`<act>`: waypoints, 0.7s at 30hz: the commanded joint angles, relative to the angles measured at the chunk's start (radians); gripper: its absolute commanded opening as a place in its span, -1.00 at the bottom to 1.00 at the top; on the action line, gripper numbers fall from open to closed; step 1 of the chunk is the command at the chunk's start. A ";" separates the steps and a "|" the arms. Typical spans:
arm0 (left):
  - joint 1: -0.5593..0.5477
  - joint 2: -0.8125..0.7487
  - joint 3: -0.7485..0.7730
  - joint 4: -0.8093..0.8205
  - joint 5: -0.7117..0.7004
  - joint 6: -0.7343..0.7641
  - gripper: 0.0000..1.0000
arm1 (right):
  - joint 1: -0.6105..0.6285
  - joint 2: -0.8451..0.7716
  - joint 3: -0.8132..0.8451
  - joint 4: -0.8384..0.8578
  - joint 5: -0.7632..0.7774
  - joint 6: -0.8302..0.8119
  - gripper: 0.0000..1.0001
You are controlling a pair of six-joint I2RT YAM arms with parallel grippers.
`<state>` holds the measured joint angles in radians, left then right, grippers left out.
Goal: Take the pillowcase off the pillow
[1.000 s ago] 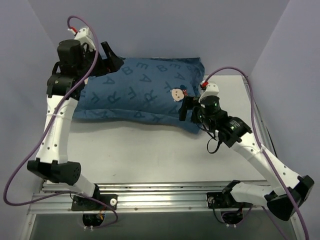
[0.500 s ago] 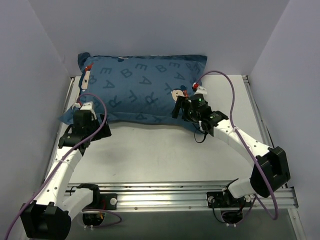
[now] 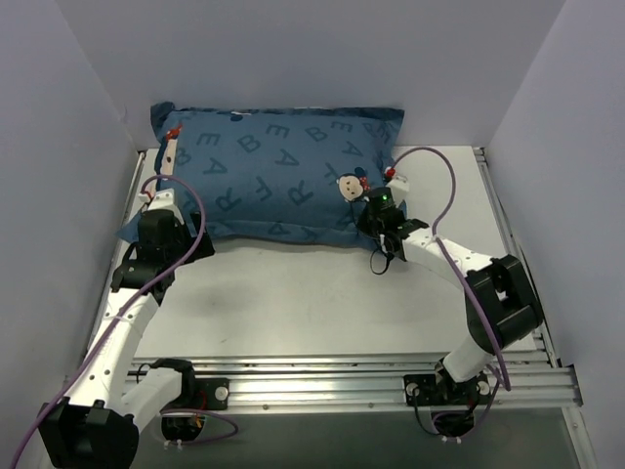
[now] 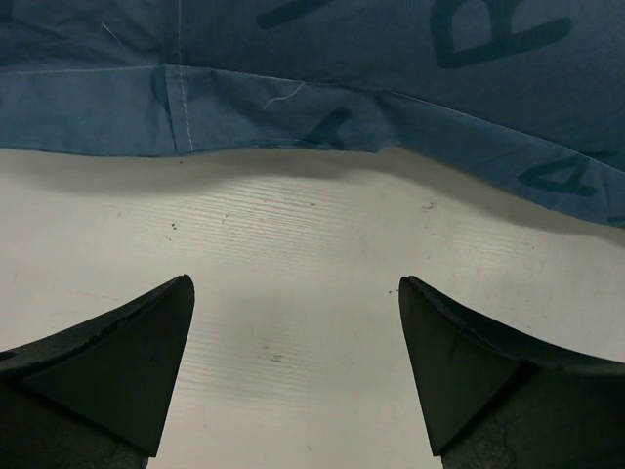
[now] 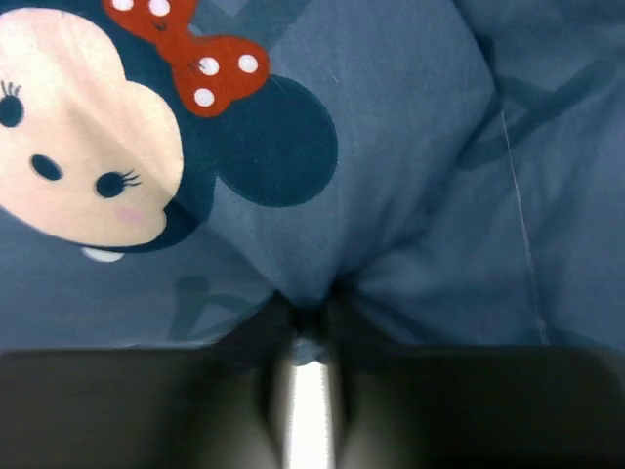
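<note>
The pillowcase (image 3: 278, 176) lies stuffed plump across the upper middle of the overhead view, on the tabletop (image 3: 293, 293). My right pincer (image 5: 311, 327) is pinching a bunched fold of it near its lower right corner, just below the mouse face (image 5: 78, 166) with the red bow (image 5: 200, 49). My left pincer (image 4: 295, 293) is spread wide over bare tabletop at the left of the overhead view, just below the pillowcase's lower hem and apart from it.
</note>
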<state>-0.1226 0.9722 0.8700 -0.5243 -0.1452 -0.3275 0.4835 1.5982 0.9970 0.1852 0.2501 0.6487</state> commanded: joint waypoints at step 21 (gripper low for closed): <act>0.000 -0.032 0.026 0.060 0.032 0.021 0.88 | -0.416 -0.137 0.263 -0.231 -0.169 0.022 0.90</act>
<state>-0.1226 0.9585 0.8700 -0.5179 -0.1341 -0.3241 -0.0204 1.5223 1.3098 0.0170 0.1013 0.6624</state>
